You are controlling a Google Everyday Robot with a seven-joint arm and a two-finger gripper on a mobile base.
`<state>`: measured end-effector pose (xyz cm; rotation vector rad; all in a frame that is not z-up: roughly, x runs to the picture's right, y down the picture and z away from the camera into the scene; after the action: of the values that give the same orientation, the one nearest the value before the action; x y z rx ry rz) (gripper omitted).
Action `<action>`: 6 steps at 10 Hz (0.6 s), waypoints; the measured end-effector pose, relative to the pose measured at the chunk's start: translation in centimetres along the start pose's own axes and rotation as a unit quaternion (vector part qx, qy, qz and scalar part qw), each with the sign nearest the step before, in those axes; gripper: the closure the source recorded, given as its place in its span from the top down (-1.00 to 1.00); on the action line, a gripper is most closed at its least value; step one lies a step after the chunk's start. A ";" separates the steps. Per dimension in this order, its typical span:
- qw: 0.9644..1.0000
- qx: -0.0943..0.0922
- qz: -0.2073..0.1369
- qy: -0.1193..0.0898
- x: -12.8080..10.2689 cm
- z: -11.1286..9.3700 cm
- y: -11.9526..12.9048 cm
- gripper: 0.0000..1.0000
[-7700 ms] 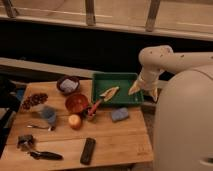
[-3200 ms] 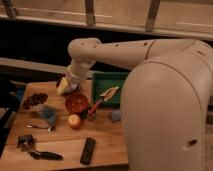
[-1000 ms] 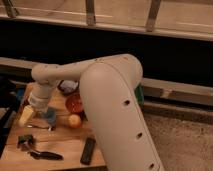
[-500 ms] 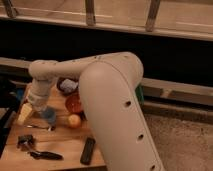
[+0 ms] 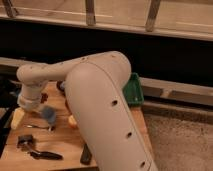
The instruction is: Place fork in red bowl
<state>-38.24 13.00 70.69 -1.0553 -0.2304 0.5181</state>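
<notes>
The fork [image 5: 39,127] is a thin silvery piece lying flat on the wooden table [image 5: 60,145], near the left side. My gripper [image 5: 18,118] hangs at the table's left edge, just left of the fork and slightly above it, holding nothing that I can see. The white arm [image 5: 55,75] stretches across the table from the right. The red bowl is hidden behind the arm.
A blue object [image 5: 49,115] sits just right of the gripper. A small orange ball [image 5: 72,121] lies beside the arm. A black-handled tool [image 5: 42,153] with a metal head lies at the front left, a black remote [image 5: 86,155] at the front. A green tray [image 5: 133,90] stands at the back right.
The arm has swung from the green tray across the table to its left edge. In the last second the gripper shifted slightly left near the fork, which has not moved.
</notes>
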 end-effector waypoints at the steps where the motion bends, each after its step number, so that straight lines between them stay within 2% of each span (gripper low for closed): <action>1: 1.000 0.012 -0.022 -0.006 -0.2 0.2 -0.3 0.60; 3: 0.999 0.020 -0.042 -0.016 -0.6 0.7 -0.7 0.60; 6: 0.998 0.010 -0.061 -0.021 -0.6 2.7 -2.1 0.60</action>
<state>-39.30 13.99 73.87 -1.0052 -0.3232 0.4315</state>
